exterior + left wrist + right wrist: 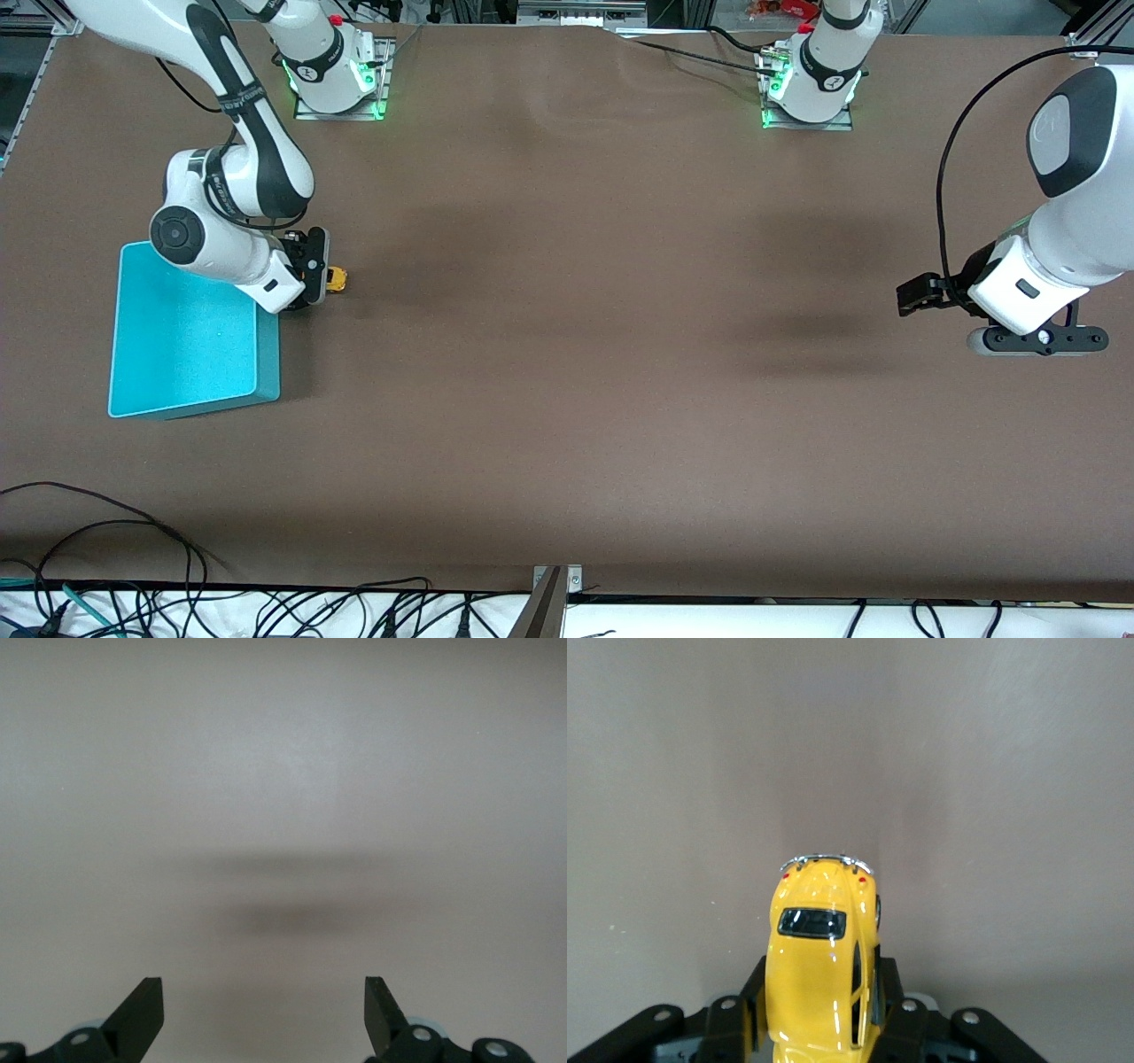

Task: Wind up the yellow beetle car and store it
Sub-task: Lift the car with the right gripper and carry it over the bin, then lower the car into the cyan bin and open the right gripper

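Car is sitting clamped between the right gripper fingers, low over the table just beside the bin, on the side toward the left arm. Placing the car in the bin is probably the step in hand, so the gripper should be carrying it over to the bin, keeping the car level and the squeeze on its flanks. Left gripper is waiting, jaws spread wide and holding nothing, well apart from the bin.
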Robot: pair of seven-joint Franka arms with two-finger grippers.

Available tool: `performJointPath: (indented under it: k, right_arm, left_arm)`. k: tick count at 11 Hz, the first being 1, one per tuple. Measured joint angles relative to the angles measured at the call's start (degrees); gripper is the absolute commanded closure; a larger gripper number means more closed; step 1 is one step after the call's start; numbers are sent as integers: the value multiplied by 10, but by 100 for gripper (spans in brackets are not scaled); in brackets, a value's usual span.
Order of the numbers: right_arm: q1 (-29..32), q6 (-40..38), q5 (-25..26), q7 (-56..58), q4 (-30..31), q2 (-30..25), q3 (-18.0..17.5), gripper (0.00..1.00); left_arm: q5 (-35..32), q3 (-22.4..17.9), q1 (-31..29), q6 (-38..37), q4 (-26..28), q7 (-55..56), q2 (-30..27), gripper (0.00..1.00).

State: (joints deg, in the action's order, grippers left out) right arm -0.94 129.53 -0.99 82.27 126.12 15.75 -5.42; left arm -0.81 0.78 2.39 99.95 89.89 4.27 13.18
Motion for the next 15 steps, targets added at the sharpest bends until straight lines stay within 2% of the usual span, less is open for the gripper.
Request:
performJointPath:
  k: [4, 8, 12, 15]
  right_arm:
    - [0, -133, 0, 0, -105, -25, -26, 100]
    - [37, -203, 10, 40, -148, -39, -32, 100]
    - [125, -230, 84, 162, -156, -34, -43, 100]
    - [171, -218, 147, 226, -183, 31, -45, 100]
  left_arm:
    - [0, 1, 12, 0, -14, 0, 0, 0]
    - [0, 1, 12, 0, -14, 0, 0, 0]
    - [0, 1, 14, 0, -14, 0, 0, 0]
    - [0, 1, 18, 0, -15, 0, 0, 0]
